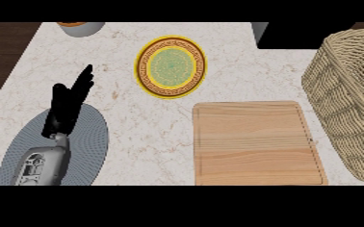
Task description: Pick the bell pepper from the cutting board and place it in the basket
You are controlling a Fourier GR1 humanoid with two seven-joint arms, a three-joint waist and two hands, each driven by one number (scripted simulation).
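Our left hand rests over grey mat, fingers straight, holding nothing. Right hand out of view. Cutting board bare; we see no bell pepper anywhere, can't tell whether inside basket. Risk: we reach for pepper never located.

Cutting board: lower centre-right of frame, on surface. Basket: right edge, just beside board. Plate: upper centre, behind board. Mat: lower left, under left hand. Bowl: upper left, cut by frame.
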